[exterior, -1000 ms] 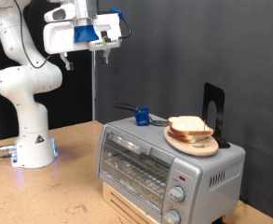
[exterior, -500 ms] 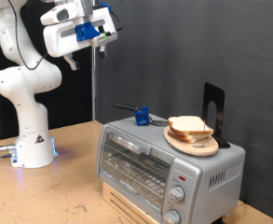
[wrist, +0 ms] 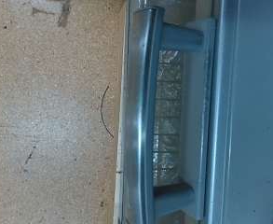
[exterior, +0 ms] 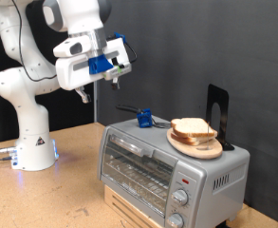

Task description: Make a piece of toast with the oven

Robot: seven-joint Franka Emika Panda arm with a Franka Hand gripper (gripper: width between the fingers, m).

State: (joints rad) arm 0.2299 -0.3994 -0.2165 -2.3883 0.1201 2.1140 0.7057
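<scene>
We see the gripper (exterior: 122, 59) high above the oven (exterior: 172, 169), holding nothing; its fingers are wide apart. The door is closed, and bread slices (exterior: 194, 130) sit stacked on top. The wrist view looks down on the door handle (wrist: 143, 112), so we judge a good grasp needs the fingers centred across that bar.

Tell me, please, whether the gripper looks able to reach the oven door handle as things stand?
Probably yes: the gripper hangs above the oven, nothing lies between them, and the wrist view shows the door handle unobstructed.

You have a round wooden plate (exterior: 211, 151), small blue clip (exterior: 144, 119), upright black stand (exterior: 218, 112), speckled tan tabletop (exterior: 72, 195).
</scene>
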